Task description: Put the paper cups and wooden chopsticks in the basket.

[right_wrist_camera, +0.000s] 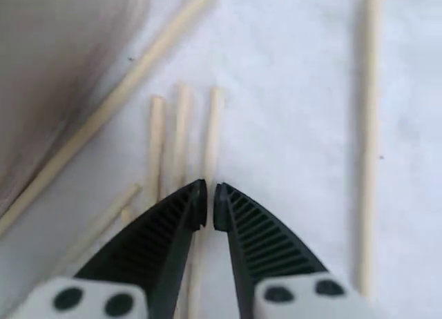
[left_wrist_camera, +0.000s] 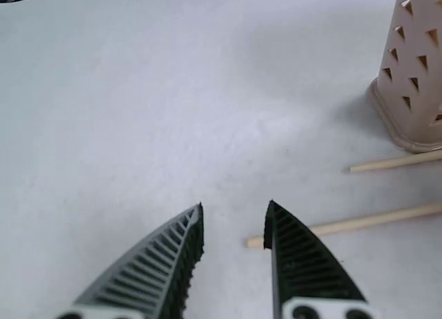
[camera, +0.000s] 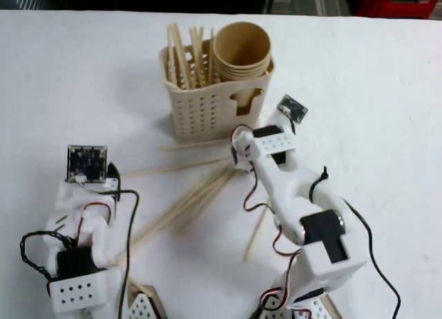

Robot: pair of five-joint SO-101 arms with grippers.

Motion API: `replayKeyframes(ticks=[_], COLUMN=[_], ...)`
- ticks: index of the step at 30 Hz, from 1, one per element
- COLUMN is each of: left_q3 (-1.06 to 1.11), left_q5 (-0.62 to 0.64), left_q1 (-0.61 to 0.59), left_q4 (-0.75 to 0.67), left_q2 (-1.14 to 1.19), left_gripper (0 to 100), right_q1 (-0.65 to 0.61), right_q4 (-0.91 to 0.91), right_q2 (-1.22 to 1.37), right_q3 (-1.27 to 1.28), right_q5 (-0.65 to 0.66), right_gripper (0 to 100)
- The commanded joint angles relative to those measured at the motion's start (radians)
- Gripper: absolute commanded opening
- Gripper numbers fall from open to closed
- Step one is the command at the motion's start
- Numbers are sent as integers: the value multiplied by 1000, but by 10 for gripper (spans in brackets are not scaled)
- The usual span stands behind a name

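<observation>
Chopsticks [camera: 193, 195] lie fanned on the bench [camera: 359, 91], at the near side of the basket [camera: 207, 119]. The right gripper [right_wrist_camera: 209, 196] has its jaws nearly clenched over them, and the left gripper [left_wrist_camera: 235, 219] has its jaws released. Best to pinch one stick squarely, then tilt it upright.

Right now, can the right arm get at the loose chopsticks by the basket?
Probably yes. The right gripper hangs directly over the loose chopsticks beside the basket, nothing between them. Its jaws look nearly shut, so it must open first.
</observation>
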Motion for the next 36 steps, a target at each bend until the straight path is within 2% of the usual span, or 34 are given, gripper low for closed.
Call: replayKeyframes(ticks=[1,7,14,16,21,23,33,36], left_q3=[-5,-5,-3,-3,-3,-3,-3,-3], left_q5=[-12,-12,-12,-12,-12,-12,-12,-12], left_q1=[-10,-10,-10,-10,-10,-10,-10,-10], left_q4=[0,0,2,2,2,2,2,2], left_q2=[-13,-13,-13,-13,-13,-13,-13,-13], left_gripper=[158,159,161,161,161,161,161,161], right_q1=[-18,-108,-257,-303,-406,-435,-443,-410], right_q4=[73,199,263,260,234,228,231,232], right_q2=[-111,-203,-234,-217,-157,-130,81,151], right_q3=[-17,-14,-14,-14,-34,-57,-247,-279], right_q5=[0,0,0,-2,-9,-11,-58,-60], right_gripper=[18,18,21,60,245,272,272,272])
